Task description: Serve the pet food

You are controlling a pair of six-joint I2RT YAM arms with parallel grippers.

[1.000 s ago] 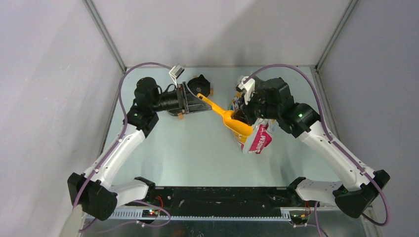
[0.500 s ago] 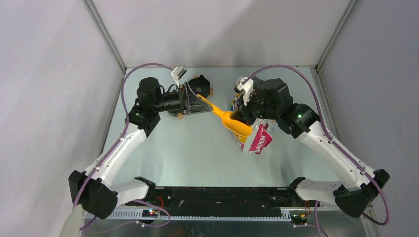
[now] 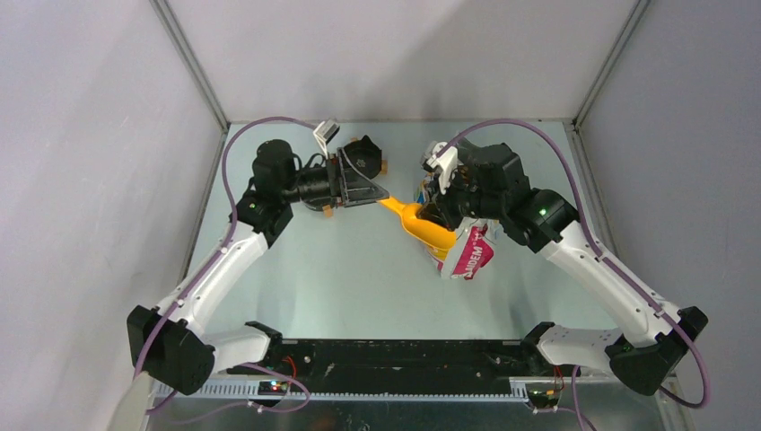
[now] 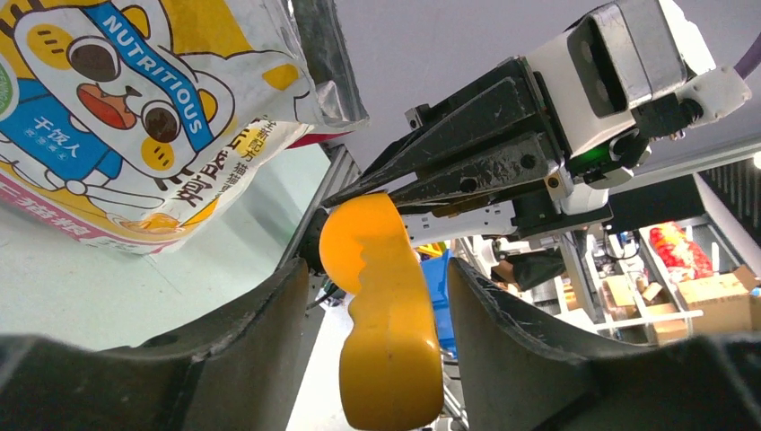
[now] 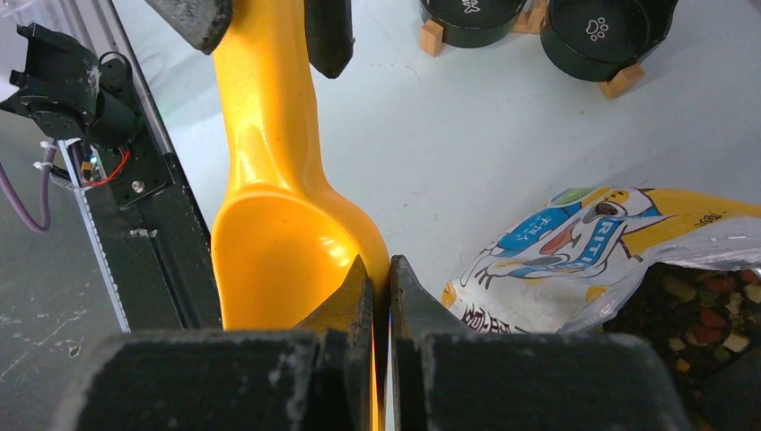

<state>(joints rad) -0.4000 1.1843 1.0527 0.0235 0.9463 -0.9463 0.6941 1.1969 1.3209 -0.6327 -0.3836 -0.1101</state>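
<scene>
Table (image 3: 359,269); kibble (image 5: 709,319) mostly hidden in bag (image 5: 574,224)

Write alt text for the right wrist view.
The right end effector pinches the rim of an empty orange scoop, whose handle runs up between the fingers of the left end effector. To the right lies an open cat-print bag showing pet food; two black bowls stand beyond.

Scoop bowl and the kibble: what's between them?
In the right wrist view, the bag's printed wall lies between the scoop bowl and the kibble; the right gripper pinches the bowl's rim.
</scene>
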